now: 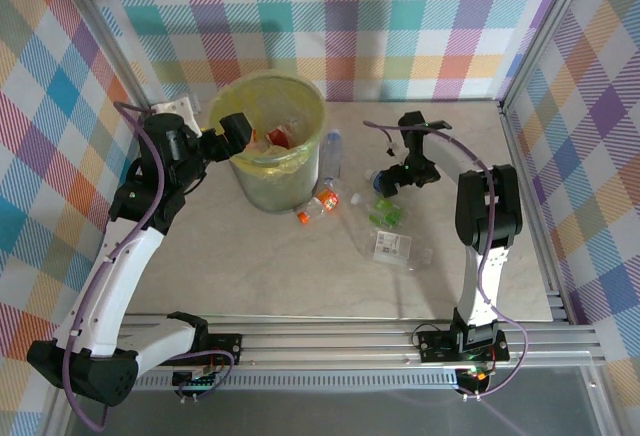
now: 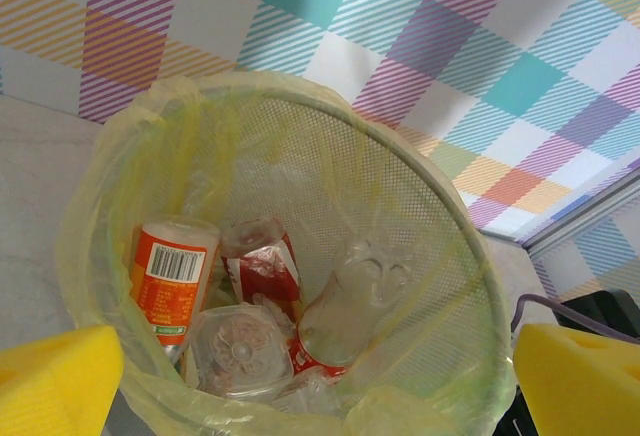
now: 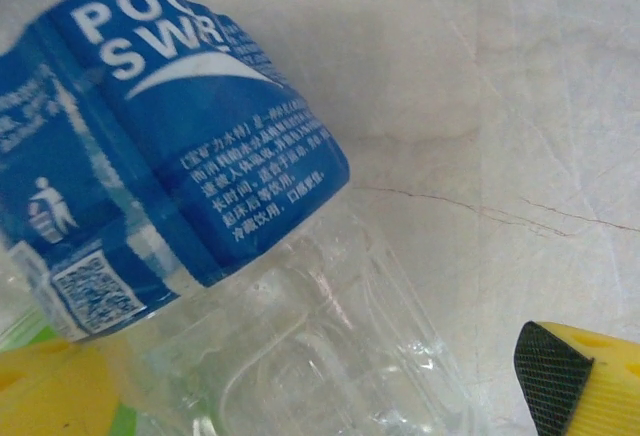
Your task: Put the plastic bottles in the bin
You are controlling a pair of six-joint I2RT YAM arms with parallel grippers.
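Observation:
The bin (image 1: 290, 171), lined with a yellow bag, stands at the back left of the table. My left gripper (image 1: 235, 131) hovers over its left rim, open and empty. In the left wrist view, its yellow pads (image 2: 55, 381) flank the bin's mouth (image 2: 440, 246). Several crushed plastic bottles lie inside, among them an orange-labelled one (image 2: 170, 276) and a red-labelled one (image 2: 262, 261). My right gripper (image 1: 388, 184) is low over a blue-labelled bottle (image 1: 374, 180). That bottle (image 3: 180, 136) lies on the table between the open pads (image 3: 590, 386), with a gap at the right pad.
More bottles lie on the table: a clear one (image 1: 333, 151) against the bin, an orange-capped one (image 1: 318, 206), a green-labelled one (image 1: 388, 216) and a white-labelled one (image 1: 400, 248). Checked walls and aluminium rails (image 1: 530, 186) close in the table.

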